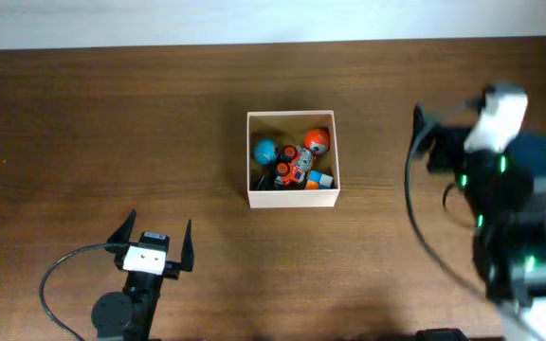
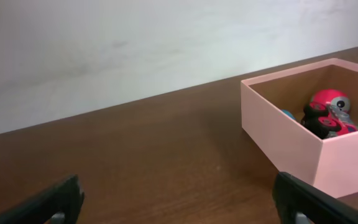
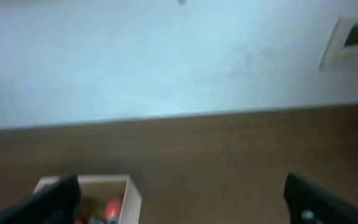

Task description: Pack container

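The container [image 1: 292, 198] sits near the centre of the wooden table [image 1: 83, 123], a little toward the far edge. It is upright with its open top facing up, so items can be lowered straight in.

Contents, as seen from overhead:
- a blue ball [image 1: 264, 151] at the left;
- an orange round toy [image 1: 317, 141] in the far right corner;
- an orange toy vehicle with black wheels [image 1: 292, 169] in the middle;
- a small blue-and-white block [image 1: 322, 178] at the near right.

All of these lie below the rim. No loose toy is visible on the table in any view, so packing appears complete or nearly so.

The left gripper [image 1: 157, 227] is near the front of the table, well apart from the container and to its left. Its jaws are spread wide and hold nothing. Its wrist view shows the container's near corner [image 2: 284, 134] ahead and to the right.

The right gripper [image 3: 182, 199] is well apart to the container's right. Its jaws are also spread wide and empty. Its wrist view is blurred.

Both arms are clear of the container opening, which suits a rest or standby position.
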Motion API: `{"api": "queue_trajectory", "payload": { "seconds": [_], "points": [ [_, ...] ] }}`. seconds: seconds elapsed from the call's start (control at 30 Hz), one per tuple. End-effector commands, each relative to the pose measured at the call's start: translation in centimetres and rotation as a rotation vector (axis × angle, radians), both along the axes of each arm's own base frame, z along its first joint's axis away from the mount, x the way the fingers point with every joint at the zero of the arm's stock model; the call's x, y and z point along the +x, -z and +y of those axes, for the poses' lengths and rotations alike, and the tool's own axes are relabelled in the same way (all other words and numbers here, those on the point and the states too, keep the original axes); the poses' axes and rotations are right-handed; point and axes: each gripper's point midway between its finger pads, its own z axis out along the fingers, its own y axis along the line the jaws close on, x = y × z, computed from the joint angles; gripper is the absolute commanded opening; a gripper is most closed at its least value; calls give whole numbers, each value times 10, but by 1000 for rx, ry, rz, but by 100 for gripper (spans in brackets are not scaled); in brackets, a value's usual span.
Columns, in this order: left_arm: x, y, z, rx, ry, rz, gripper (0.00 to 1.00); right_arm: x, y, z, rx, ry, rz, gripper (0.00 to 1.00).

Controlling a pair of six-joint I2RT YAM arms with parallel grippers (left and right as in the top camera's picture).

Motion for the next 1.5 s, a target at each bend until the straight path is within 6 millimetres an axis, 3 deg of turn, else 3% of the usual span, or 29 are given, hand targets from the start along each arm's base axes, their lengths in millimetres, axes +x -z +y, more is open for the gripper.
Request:
{"api": "queue_trajectory", "payload": {
  "seconds": [0.0, 0.2, 0.4, 0.7, 1.13, 1.47],
  "points": [
    [0, 4, 0, 15, 3, 4, 99, -25, 31, -3, -7, 14, -43, 99],
    [0, 4, 0, 14, 3, 4, 99, -57, 67, -4, 1, 14, -154, 99],
    [0, 4, 0, 15, 3, 4, 99, -74, 94, -1, 6, -6, -212, 99],
    [0, 4, 0, 15, 3, 4, 99, -82, 119, 1, 6, -12, -240, 99],
    [0, 4, 0, 15, 3, 4, 99, -89, 139, 1, 8, -13, -292, 99],
    [0, 4, 0, 15, 3, 4, 99, -85, 180, 0, -7, -10, -184, 99]
  ]
}}
